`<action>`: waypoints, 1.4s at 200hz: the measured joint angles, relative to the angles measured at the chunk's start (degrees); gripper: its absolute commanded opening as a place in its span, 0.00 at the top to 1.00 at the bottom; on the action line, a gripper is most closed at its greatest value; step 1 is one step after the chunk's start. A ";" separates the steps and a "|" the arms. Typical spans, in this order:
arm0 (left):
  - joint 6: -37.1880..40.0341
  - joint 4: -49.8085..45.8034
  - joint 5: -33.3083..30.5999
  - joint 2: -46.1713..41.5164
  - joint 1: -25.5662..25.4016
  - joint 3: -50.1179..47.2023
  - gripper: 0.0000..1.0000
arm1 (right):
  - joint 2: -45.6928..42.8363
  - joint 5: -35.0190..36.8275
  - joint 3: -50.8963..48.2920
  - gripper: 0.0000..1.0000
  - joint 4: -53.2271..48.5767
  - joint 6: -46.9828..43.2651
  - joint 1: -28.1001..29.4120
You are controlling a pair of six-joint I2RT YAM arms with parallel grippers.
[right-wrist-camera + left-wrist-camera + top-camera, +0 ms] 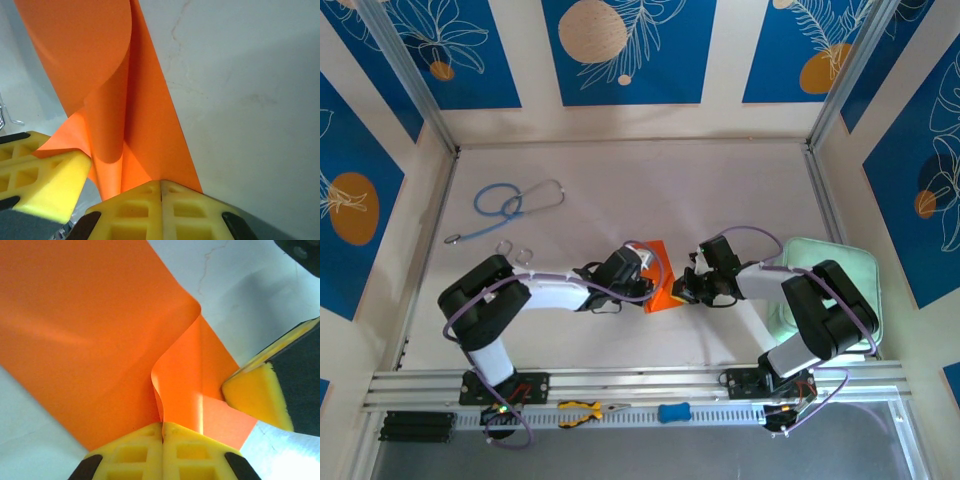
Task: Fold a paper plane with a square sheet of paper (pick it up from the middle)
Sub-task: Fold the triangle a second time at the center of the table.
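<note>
The thin, bright orange square sheet of paper (660, 287) sits at the middle of the white table (700, 190), caught between the two wrists, with part of it bowed up off the surface.

The left gripper (162, 429) has yellow moulded fingertips. Its jaws are pressed together on a pinch of the sheet, and the paper rises out of the seam between them as a standing curl. The right gripper (161, 187), of the same build, is likewise closed on the sheet close beside it.

Judgement: two clamps set this near each other hold a ridge in the paper so that one panel can be swung over the other. This reads as an early crease being formed. No dart shape is present.

The top external view gives placement:
- The arms converge on the sheet from both sides.
- A pale green rounded tray (860, 265) lies under the right arm, well apart from the sheet.
- A blue-tubed stethoscope (510, 205) lies far left.
- The jaws cannot be resolved there.

The left wrist view shows a broad flat panel spreading leftward and the right gripper's yellow pad at the sheet's right edge. The right wrist view shows a rolled flap overlapping a narrower strip, with bare table to its right.
</note>
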 measured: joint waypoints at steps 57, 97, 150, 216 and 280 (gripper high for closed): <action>0.17 1.68 0.31 0.00 2.19 -0.28 0.98 | 0.09 -0.04 0.09 0.99 -0.02 0.00 0.04; 0.17 1.66 0.55 0.44 2.67 -0.28 0.98 | 0.09 0.04 0.11 0.99 0.00 0.00 0.35; 0.17 1.31 0.50 0.74 2.67 -0.28 0.98 | 0.09 0.17 0.20 0.99 -0.13 0.00 0.42; 0.13 1.33 0.48 0.74 2.67 -0.39 0.99 | 0.09 0.35 0.37 0.99 -0.46 -0.02 0.42; 0.11 1.73 0.22 0.72 2.69 -1.20 0.98 | 0.09 0.39 0.39 0.99 -0.52 -0.02 0.42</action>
